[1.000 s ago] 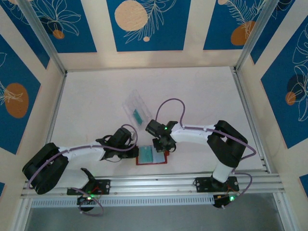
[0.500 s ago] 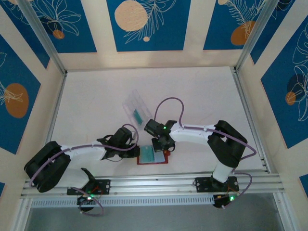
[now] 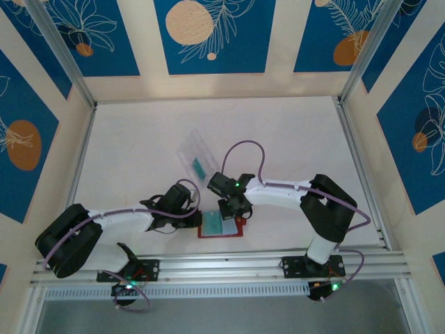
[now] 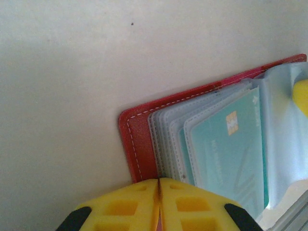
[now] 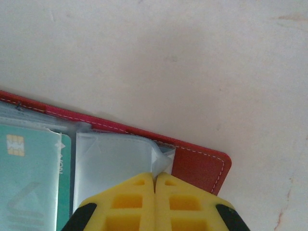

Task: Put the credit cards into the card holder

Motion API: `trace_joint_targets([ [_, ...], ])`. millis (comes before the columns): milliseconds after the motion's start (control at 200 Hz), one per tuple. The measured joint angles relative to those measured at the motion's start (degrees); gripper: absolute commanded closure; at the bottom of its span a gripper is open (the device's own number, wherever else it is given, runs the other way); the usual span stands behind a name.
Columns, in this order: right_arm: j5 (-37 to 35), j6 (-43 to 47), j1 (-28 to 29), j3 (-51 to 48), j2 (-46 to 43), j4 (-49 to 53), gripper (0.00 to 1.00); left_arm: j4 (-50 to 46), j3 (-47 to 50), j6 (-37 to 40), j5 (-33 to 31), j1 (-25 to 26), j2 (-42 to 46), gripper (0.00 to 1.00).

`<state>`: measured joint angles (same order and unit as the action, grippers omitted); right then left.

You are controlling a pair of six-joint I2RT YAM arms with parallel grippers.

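The card holder (image 3: 236,232) lies open and flat on the desk (image 3: 292,139), close to the near edge and between the two arms. Its red cover faces down and its stack of clear sleeves faces up. One teal credit card (image 4: 226,154) sits inside a sleeve, chip end toward the far side.

The right hand (image 5: 155,177) is at the holder's right part with its fingers pressed together. The raised corner of a clear sleeve (image 5: 161,162) is nipped at their tips, and that sleeve curls up off the stack.

The left hand (image 4: 159,185) is at the holder's left edge, fingers also closed against each other over the red border. Whether they pinch anything cannot be told.

Farther back and slightly left, well apart from the holder, a clear plastic case (image 3: 193,152) lies tilted on the desk with another teal card (image 3: 199,168) in it.
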<state>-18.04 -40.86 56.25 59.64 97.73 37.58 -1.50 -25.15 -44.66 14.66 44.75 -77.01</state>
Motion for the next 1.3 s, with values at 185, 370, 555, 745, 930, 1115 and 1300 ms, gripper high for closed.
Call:
trace_joint_targets([
  [185,0.07,0.00,0.00,0.00,-0.02,0.00,0.94,0.04,0.00,-0.04,0.11,0.00,-0.11,0.89],
  [370,-1.07,-0.02,-0.02,0.24,-0.07,1.84,0.94,3.21,-0.37,-0.42,0.96,0.17,-1.68,0.89],
  [555,-1.70,0.00,-0.07,0.37,-0.07,2.84,0.77,4.74,-0.44,-0.46,1.60,0.17,-2.47,0.89],
  [745,-2.36,-0.59,-0.09,0.37,-0.81,4.09,0.62,4.79,-0.44,-0.46,1.64,0.17,-2.58,0.89],
  [930,-2.99,-1.75,-0.66,0.07,-2.45,5.73,0.55,6.49,-0.48,-0.92,1.66,0.50,-3.26,0.89],
  [1115,-3.06,-3.91,-0.74,-2.80,-2.43,6.38,0.51,6.62,-0.46,-1.36,1.66,0.50,-3.32,0.89],
  [1300,-3.87,-6.78,-0.61,-4.55,-2.73,6.60,0.46,6.69,-0.39,-1.49,1.66,0.50,-3.32,0.89],
])
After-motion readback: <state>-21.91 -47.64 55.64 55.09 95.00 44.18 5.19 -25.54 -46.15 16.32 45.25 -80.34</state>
